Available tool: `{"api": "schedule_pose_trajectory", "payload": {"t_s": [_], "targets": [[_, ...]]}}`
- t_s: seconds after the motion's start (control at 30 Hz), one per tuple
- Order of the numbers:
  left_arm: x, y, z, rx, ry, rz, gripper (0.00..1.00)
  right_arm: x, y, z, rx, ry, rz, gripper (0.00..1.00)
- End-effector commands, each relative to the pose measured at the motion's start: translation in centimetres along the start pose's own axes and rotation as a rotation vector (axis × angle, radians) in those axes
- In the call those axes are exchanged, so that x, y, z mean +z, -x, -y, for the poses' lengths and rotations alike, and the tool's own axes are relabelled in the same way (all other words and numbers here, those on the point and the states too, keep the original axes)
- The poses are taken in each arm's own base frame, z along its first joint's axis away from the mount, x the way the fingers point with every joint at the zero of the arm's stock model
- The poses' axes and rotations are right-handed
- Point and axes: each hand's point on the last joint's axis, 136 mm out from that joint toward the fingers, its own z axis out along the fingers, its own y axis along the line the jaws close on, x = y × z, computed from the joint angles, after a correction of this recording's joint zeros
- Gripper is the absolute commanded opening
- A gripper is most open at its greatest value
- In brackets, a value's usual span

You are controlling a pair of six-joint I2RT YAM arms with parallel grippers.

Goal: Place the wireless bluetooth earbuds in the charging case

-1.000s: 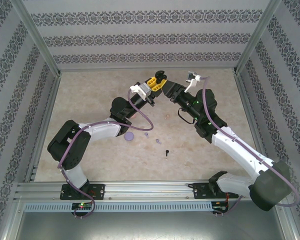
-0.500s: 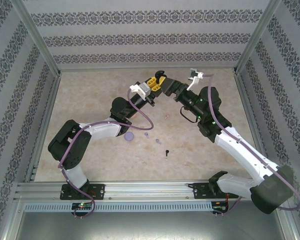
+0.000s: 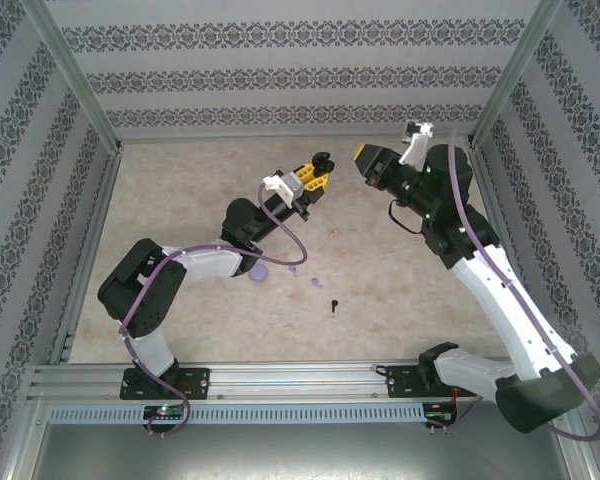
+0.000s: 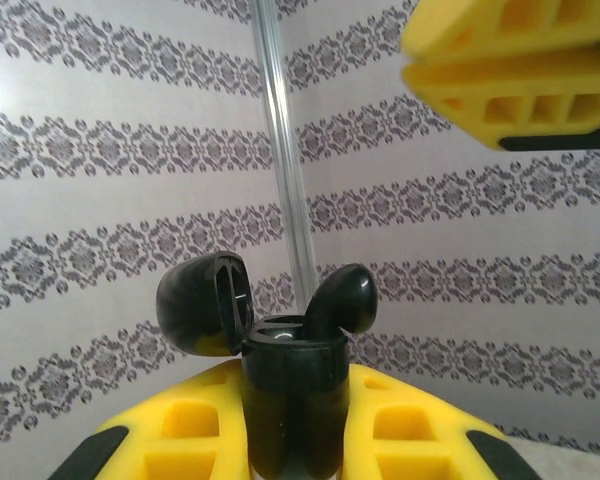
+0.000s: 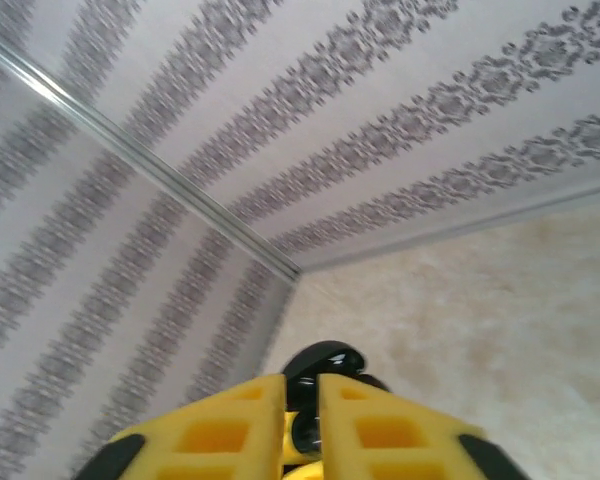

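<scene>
Right gripper [image 3: 364,156] has backed off toward the upper right of the overhead frame, fingers pressed together, nothing visible between them. Left gripper [image 3: 314,176] stays clamped on the open black charging case [image 4: 290,390]. A black earbud [image 4: 342,296] stands in it, head proud, likely not fully seated. Loose earbuds [image 3: 333,305] lie on the table [image 3: 180,200], mid-frame.

I have the charging case [image 4: 290,400] between the fingers of the left gripper [image 3: 318,172], its lid [image 4: 205,300] swung open to the side and one earbud [image 4: 342,295] standing in it. The right gripper [image 3: 363,158] hangs to its right, apart. Nearer me, loose earbuds [image 3: 334,306] lie scattered on the table [image 3: 180,190], a round case [image 3: 260,271] to their left.
</scene>
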Motion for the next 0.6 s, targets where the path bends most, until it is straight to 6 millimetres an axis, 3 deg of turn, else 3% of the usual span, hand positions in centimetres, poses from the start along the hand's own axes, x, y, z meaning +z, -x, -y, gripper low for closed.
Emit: {"api": "schedule_pose_trajectory", "payload": {"t_s": [0.0, 0.37, 0.57], "targets": [[-0.6, 0.8, 0.7, -0.005, -0.047, 0.003, 0.00, 0.6, -3.6, 2.4, -0.016, -0.096, -0.196, 0.00], [-0.9, -0.1, 1.3, -0.018, -0.082, -0.038, 0.00, 2.2, -6.2, 3.2, -0.004, -0.140, -0.324, 0.00], [-0.8, -0.1, 1.3, -0.021, -0.083, -0.039, 0.00, 2.6, -7.2, 2.3, -0.010, -0.125, -0.355, 0.00]]}}
